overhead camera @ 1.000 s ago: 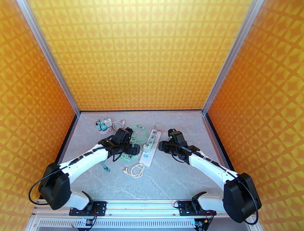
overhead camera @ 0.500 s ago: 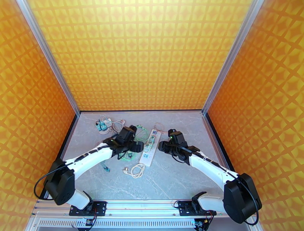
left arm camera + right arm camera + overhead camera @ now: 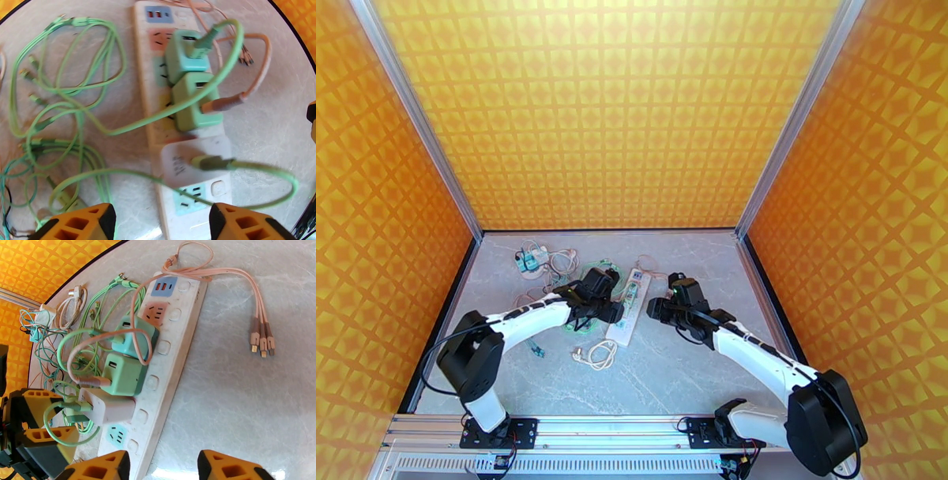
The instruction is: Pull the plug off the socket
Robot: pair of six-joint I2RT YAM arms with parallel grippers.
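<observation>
On the far left of your worktop (image 3: pixel 671 379) a small bundle of chargers (image 3: pixel 531 259) lies near the back edge, and a white coiled cable (image 3: pixel 596 353) sits nearer to you. A tangle of green cables (image 3: pixel 59 98) spreads just left of the power strip (image 3: pixel 173 346).

Your left claw (image 3: pixel 162 223) stands wide. In its wrist view one orange finger shows on each side of the strip's near end, and nothing is gripped between them. From the right wrist view, its fingers sit just short of the white plug (image 3: pixel 108 405), with that plug's green lead running out toward them.

The white plug is seated in the strip. Next along is the green plug (image 3: pixel 193 102), then the teal plug (image 3: pixel 183 55), all three pushed into their sockets in a row. The green and teal plugs touch each other.

Right of the strip your right claw (image 3: pixel 164 469) hangs part open, holding nothing, with the strip's near corner and bare worktop between its fingers. Further right, the pink cable (image 3: pixel 260 338) ends in three connectors lying flat on the worktop, apart from the strip.
</observation>
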